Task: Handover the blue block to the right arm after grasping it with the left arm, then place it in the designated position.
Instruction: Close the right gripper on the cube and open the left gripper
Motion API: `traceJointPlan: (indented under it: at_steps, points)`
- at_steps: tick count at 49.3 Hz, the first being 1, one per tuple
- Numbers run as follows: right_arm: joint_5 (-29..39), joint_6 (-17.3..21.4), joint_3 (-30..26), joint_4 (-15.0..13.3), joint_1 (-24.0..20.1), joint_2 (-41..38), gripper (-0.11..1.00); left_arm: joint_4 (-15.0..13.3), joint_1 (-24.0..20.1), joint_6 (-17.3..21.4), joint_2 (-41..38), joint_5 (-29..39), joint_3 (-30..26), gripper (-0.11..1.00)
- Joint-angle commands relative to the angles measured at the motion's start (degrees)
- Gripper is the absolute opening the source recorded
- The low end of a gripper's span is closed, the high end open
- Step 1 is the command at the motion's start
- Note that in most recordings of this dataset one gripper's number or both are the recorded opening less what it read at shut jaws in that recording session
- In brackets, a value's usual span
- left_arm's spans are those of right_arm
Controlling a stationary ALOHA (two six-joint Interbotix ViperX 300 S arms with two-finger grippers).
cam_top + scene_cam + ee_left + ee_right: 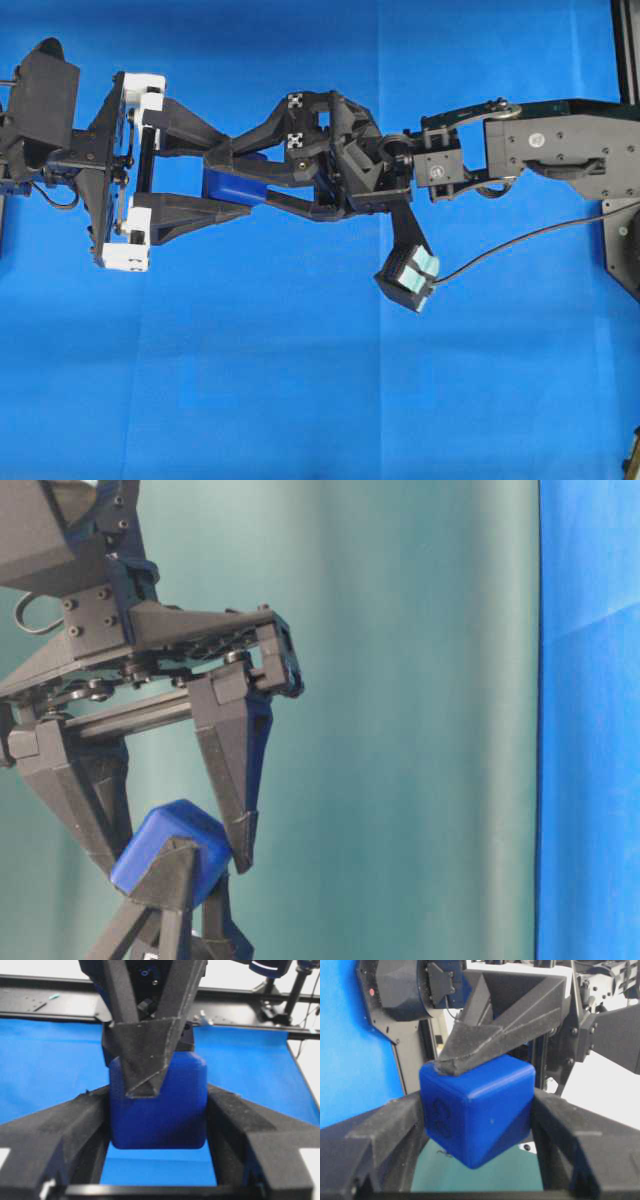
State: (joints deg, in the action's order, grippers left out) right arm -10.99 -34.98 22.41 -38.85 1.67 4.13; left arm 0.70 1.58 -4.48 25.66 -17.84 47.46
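Blue cloth (300, 400) covers the table; two black grippers meet above it; one blue block (228, 186) sits between them; the left gripper (235, 180) pinches it; the right gripper (222, 170) pinches it too.

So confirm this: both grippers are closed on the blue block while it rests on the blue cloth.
Wrong about resting. Both the left gripper and right gripper are closed on the blue block, but it hangs in the air, clear of the blue cloth; the table-level exterior view shows that.
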Motion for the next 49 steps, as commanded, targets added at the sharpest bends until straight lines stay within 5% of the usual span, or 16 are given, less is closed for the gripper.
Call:
traceJointPlan:
  at_steps: [1,10,20,49]
  points:
    - [-0.1,1.4,-1.4,0.2,-0.2,0.9,0.55,0.1,-0.1,0.2,0.4,-0.3,-1.3,0.49]
    - [0.1,2.1,-1.2,0.2,-0.2,0.9,0.55,0.1,-0.1,0.1,0.4,-0.4,-1.4,0.5]
    - [0.4,2.1,-1.2,0.2,-0.3,0.9,0.55,0.1,-0.1,0.2,0.4,-0.7,-1.4,0.92]
    - [0.5,2.2,1.5,0.3,-0.4,3.9,0.55,0.1,-0.1,0.1,0.7,-0.4,-1.1,0.93]
